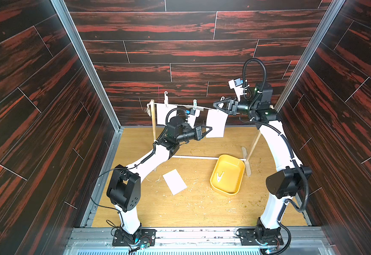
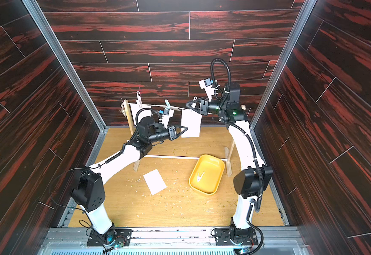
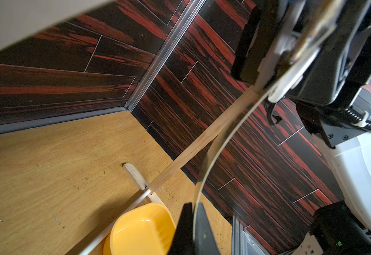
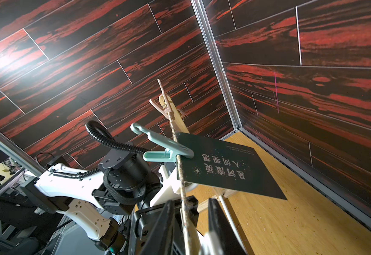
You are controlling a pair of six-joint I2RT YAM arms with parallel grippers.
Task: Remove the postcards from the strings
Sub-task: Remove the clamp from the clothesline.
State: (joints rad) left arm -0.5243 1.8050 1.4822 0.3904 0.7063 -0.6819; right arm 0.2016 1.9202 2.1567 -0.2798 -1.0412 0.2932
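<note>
- Wood, pale, makes the left post [image 1: 153, 123] of the stand; from its top the string [image 4: 178, 163] runs across to the right post.
- White and hanging flat just beside that post, the leftmost postcard [image 1: 162, 114] is clipped to the string by a pale clothespin [image 1: 166, 98].
- Below and nearer to us, a loose postcard [image 1: 174, 181] lies flat on the tabletop [image 1: 180, 209], clear of the stand.
- Next along the string hangs the second postcard [image 4: 224, 167], largely hidden behind the left arm in both top views. The right wrist view shows its dark green printed face, held by a teal clothespin [image 4: 164, 146].
- We see the left gripper [image 1: 210, 129] pressed together on the lower left corner of the third postcard [image 1: 216, 123]. In the left wrist view the card edge bows as it runs between the fingers [image 3: 202, 223].
- That third postcard hangs tilted, its upper right corner up at the string.
- At that corner the right gripper [image 1: 215, 104] has its jaws drawn in around a white clothespin [image 1: 222, 98], whose hooked end sticks out above them; the string passes between the fingers [image 4: 216, 220].
- On the tabletop, the yellow tray [image 1: 239, 162] holds one cream clothespin [image 1: 219, 176] and touches the stand's base.
- The right post [image 1: 254, 143] leans behind the right arm.
</note>
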